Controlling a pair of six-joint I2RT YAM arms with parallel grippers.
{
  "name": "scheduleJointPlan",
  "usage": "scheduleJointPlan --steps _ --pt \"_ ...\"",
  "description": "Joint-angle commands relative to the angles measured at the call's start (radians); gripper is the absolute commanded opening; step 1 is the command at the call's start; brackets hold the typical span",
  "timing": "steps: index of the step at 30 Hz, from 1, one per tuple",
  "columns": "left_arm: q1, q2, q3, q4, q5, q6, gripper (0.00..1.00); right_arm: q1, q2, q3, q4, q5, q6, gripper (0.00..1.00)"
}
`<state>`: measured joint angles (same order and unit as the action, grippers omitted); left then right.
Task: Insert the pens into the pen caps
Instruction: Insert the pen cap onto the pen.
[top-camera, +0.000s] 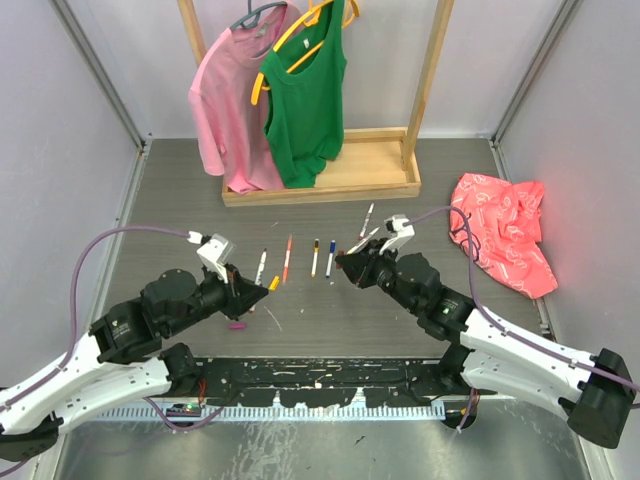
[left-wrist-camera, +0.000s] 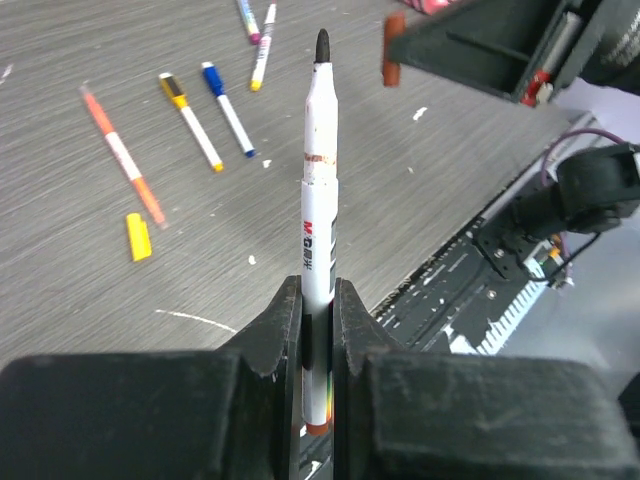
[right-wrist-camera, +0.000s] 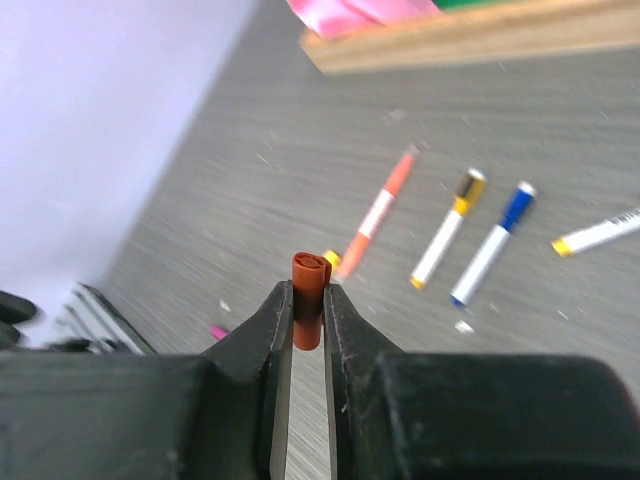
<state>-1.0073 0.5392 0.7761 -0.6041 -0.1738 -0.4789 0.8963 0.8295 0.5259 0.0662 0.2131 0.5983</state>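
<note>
Left gripper (left-wrist-camera: 318, 330): clamped on pen (left-wrist-camera: 318, 180), above the table (left-wrist-camera: 60, 320).
Pen: barrel print seems "M&G"; long axis across fingers, dark tip pointing toward back of table.
Right gripper (right-wrist-camera: 308, 330): pinching brown cap, held aloft.

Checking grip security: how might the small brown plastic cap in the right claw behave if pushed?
The small brown plastic cap looks rigid, probably light. Pinched across round sides by the right claw, it may pivot or slip. Dropped, it likely rolls.
</note>
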Motion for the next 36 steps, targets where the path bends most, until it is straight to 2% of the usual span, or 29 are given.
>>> scheduleJointPlan --steps 1,7,16,36 --pt "0.002 -0.020 -0.033 0.185 0.136 0.045 0.00 -0.002 -0.014 -0.013 0.405 -0.021 0.114 0.00" --pt "0.003 0.046 -0.029 0.277 0.219 0.066 0.00 -0.002 0.032 -0.008 0.628 -0.064 0.202 0.00" --pt "0.001 0.180 0.021 0.333 0.321 0.084 0.00 -0.002 0.111 0.015 0.822 -0.158 0.263 0.00" --pt "0.002 0.173 0.015 0.353 0.287 0.083 0.00 -0.002 0.118 0.019 0.768 -0.242 0.251 0.01"
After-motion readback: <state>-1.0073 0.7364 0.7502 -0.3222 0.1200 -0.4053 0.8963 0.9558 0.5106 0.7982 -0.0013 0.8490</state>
